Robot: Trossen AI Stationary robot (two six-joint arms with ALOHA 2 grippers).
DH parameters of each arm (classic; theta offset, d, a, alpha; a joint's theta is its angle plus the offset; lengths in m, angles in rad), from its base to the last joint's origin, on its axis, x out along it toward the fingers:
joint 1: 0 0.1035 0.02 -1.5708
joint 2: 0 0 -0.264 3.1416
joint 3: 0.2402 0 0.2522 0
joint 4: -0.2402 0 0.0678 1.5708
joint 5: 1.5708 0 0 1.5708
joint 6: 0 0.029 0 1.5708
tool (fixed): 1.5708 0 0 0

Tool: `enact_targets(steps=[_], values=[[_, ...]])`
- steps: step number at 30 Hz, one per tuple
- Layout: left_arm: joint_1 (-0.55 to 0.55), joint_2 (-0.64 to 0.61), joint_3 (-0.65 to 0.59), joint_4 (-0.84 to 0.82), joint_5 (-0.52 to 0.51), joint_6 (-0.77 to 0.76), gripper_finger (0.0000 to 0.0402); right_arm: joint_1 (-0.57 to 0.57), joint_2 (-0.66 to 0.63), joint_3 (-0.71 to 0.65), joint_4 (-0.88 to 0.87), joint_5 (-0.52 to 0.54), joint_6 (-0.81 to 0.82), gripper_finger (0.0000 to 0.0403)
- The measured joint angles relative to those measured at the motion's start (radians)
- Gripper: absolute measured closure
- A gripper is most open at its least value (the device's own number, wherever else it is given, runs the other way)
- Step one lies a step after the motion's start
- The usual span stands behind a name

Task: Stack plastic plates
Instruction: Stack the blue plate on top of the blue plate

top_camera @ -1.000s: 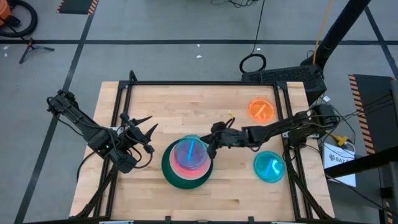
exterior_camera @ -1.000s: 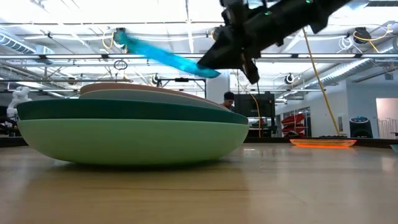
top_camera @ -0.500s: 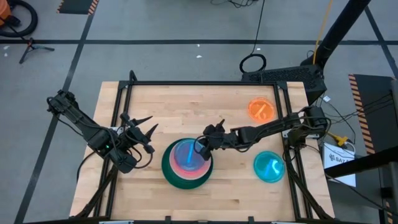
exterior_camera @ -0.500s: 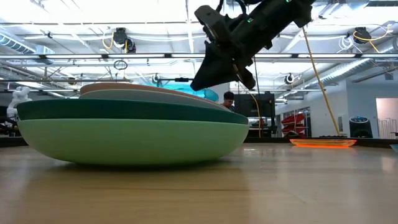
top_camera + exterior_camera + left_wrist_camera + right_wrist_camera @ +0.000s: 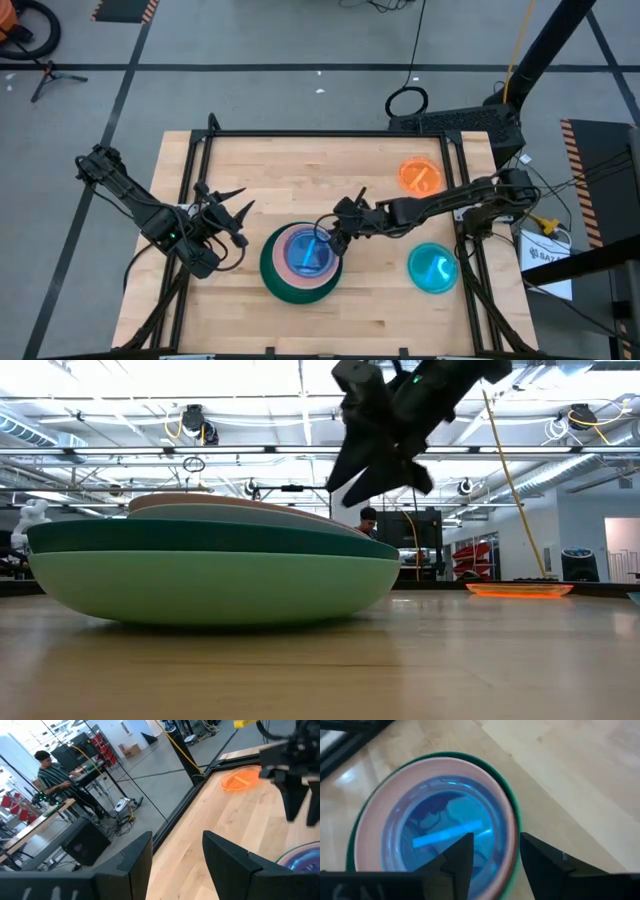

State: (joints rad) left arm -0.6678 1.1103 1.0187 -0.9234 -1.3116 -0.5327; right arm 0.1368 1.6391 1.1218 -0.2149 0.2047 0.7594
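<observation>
The plastic plates stand nested in one stack [image 5: 300,264] at the table's middle front: a light green plate [image 5: 200,586] at the bottom, a dark green one [image 5: 150,537] on it, pink rims [image 5: 373,815] higher up. A translucent blue plate [image 5: 437,827] lies on top, inside the pink rim. My right gripper [image 5: 495,840] hangs open just above the stack's right edge [image 5: 328,232], touching nothing. An orange plate [image 5: 420,176] and another translucent blue plate [image 5: 433,268] lie flat on the table's right side. My left gripper [image 5: 240,215] waits open, left of the stack.
A black frame [image 5: 330,134] borders the wooden table. Bare wood lies between the stack and the orange plate. A person [image 5: 52,772] works at a desk in the room beyond the table.
My right gripper carried the tilted translucent blue plate down over the stack. It then opened and let go. The plate now lies flat on top of the stack. The gripper has since stayed over the stack.
</observation>
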Motion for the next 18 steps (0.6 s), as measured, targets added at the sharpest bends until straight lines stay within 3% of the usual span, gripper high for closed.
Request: enact_targets(steps=[8,18], values=[[0.000,0.000,0.000,0.000,0.003,0.018,0.0222,0.022,-0.112,0.060,-0.292,-0.007,0.084,0.0259],[0.000,0.000,0.000,0.000,0.004,0.021,0.0222,0.083,-0.134,0.067,-0.582,-0.221,0.348,0.0263]])
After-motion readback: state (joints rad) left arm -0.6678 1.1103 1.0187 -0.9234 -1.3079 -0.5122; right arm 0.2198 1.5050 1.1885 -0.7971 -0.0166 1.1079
